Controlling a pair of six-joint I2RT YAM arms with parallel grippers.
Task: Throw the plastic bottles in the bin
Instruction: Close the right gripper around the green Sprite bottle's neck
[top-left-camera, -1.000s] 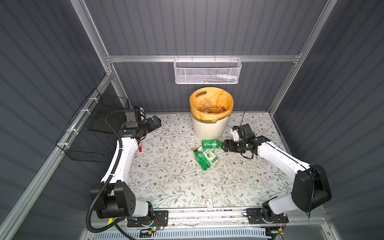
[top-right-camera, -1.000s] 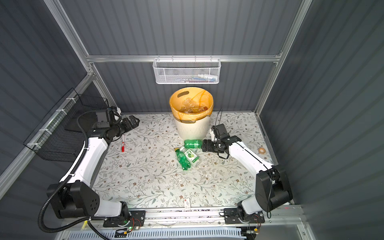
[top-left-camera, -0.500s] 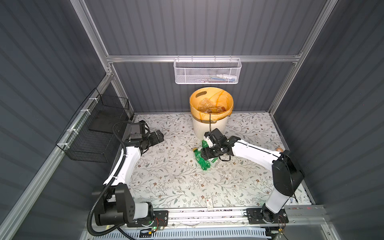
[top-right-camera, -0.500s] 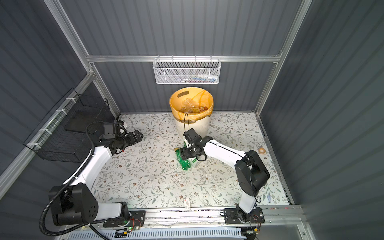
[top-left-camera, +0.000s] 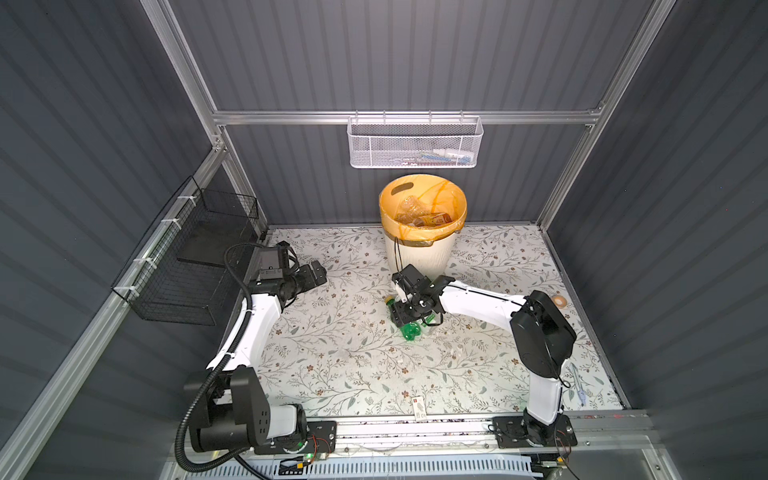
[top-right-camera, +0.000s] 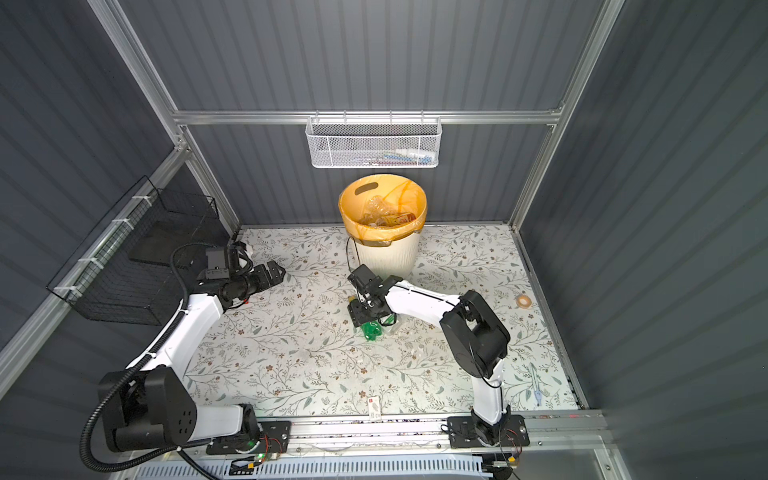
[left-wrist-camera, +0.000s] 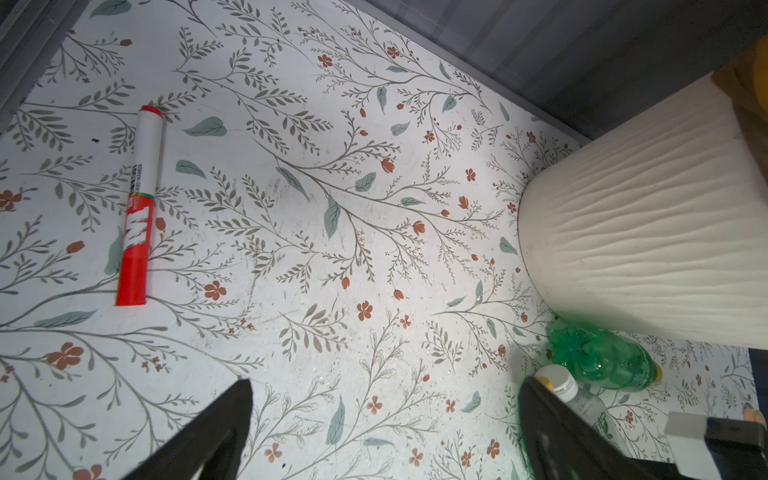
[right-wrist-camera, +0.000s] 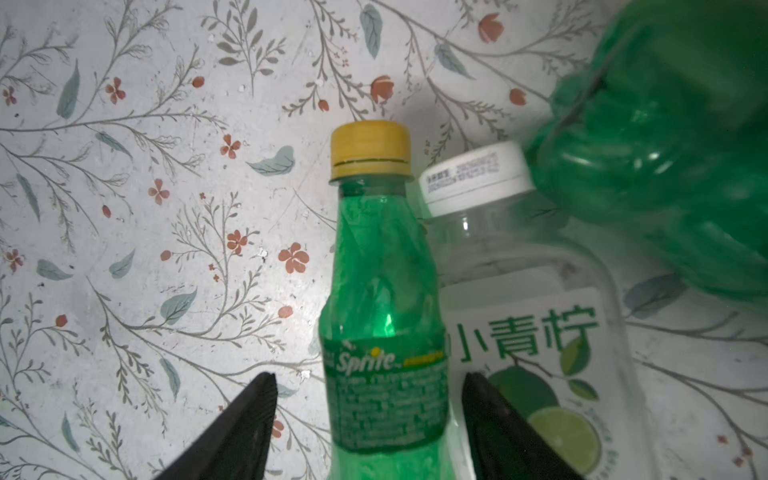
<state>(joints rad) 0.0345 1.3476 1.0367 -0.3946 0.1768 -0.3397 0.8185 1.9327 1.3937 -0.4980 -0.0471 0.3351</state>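
Right fingers (right-wrist-camera: 241, 432) part-open astride the Sprite bottle (right-wrist-camera: 382, 291): light, crinkly, slippery I'd guess, so pinch the label. Left fingers (left-wrist-camera: 216, 428) wide.

Left gripper (left-wrist-camera: 386, 386) jaws spread wide over floral tabletop (left-wrist-camera: 291, 166). Red-and-white marker pen (left-wrist-camera: 139, 205) lying flat. Green plastic bottle (left-wrist-camera: 602, 359) by cream ribbed bin (left-wrist-camera: 648, 232), white-capped clear bottle (left-wrist-camera: 559, 382) alongside.

Robot test cell: grey corrugated walls (top-left-camera: 415, 54), aluminium frame (top-left-camera: 407, 117), floral-papered tabletop (top-left-camera: 332, 365).
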